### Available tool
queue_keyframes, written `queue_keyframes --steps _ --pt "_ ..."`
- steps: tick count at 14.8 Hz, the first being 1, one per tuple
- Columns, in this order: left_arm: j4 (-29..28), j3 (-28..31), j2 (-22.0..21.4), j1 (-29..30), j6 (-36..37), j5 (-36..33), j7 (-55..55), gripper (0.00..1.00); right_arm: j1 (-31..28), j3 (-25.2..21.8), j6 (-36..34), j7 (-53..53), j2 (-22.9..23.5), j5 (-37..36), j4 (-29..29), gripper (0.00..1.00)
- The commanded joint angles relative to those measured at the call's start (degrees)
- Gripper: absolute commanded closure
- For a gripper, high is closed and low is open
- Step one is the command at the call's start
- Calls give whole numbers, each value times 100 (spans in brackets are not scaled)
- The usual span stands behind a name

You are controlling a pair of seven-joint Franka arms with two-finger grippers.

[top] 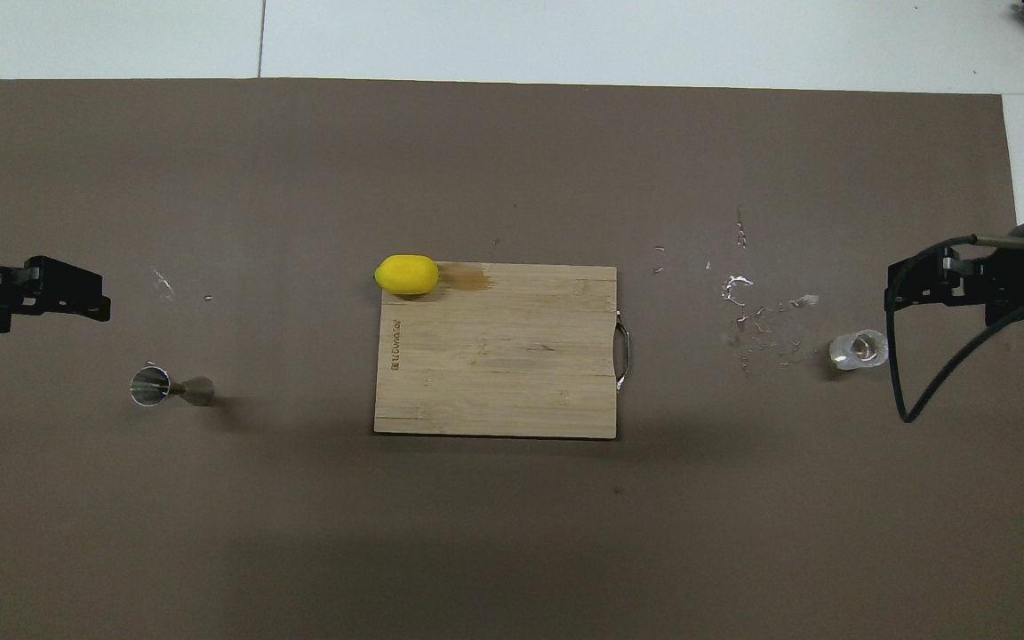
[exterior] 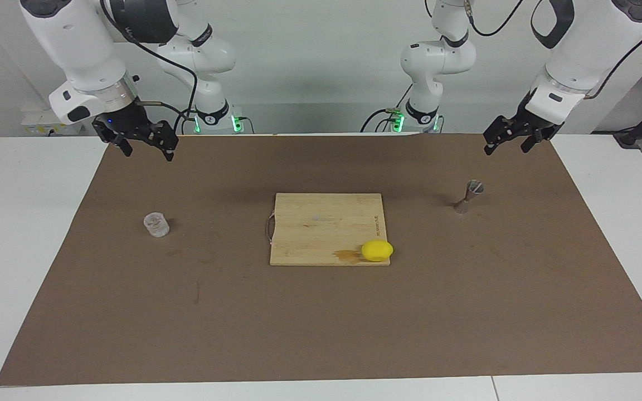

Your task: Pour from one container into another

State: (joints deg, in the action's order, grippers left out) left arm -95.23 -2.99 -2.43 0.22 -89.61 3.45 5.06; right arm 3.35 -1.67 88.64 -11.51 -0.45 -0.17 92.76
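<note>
Grippers both up, jaws wide, empty: left (exterior: 504, 144) above the mat's edge near jigger (exterior: 468, 197), right (exterior: 145, 146) near cup (exterior: 156, 224).

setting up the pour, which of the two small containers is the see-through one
The clear cup at the right arm's end; the jigger is grey metal, hourglass-shaped.

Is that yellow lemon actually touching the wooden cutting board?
Touching. In the facing view the lemon rests on a corner of the cutting board, overhanging its edge; the overhead view shows the same overlap with no gap, beside a damp stain.
</note>
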Motion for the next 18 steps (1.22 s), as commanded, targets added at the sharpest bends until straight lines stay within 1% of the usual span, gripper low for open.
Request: queue_keyframes --steps 1,4,5,7,9,11,13,15,17,18 --pt "-145 62 -73 -57 -223 6 -49 0 -19 -17 22 88 -122 87 128 0" --pt "-276 71 -108 -22 -503 -124 -57 0 -19 -26 13 79 -122 87 128 0" --pt "-433 71 -134 -13 -713 -178 -58 0 -19 -17 22 88 -122 87 128 0" --pt "-819 115 -292 48 -1196 -178 -66 0 -19 -26 22 88 -122 87 128 0" --pt "-1416 115 -537 162 -1758 -178 -84 0 -19 -17 13 88 -122 87 119 0" --pt "-1848 115 -688 171 -2278 -178 -66 0 -19 -26 13 88 -122 87 128 0" --pt "-1902 106 -671 163 -2507 -178 12 0 -19 -17 22 88 -122 87 119 0" --pt "-1920 106 -627 137 -2570 -178 -5 0 -19 -26 13 88 -122 87 128 0" --pt "-2034 115 -618 171 -2920 -178 13 0 -19 -17 13 88 -122 87 128 0" --pt "-2052 115 -618 171 -2956 -178 13 0 -19 -26 13 79 -122 87 119 0"
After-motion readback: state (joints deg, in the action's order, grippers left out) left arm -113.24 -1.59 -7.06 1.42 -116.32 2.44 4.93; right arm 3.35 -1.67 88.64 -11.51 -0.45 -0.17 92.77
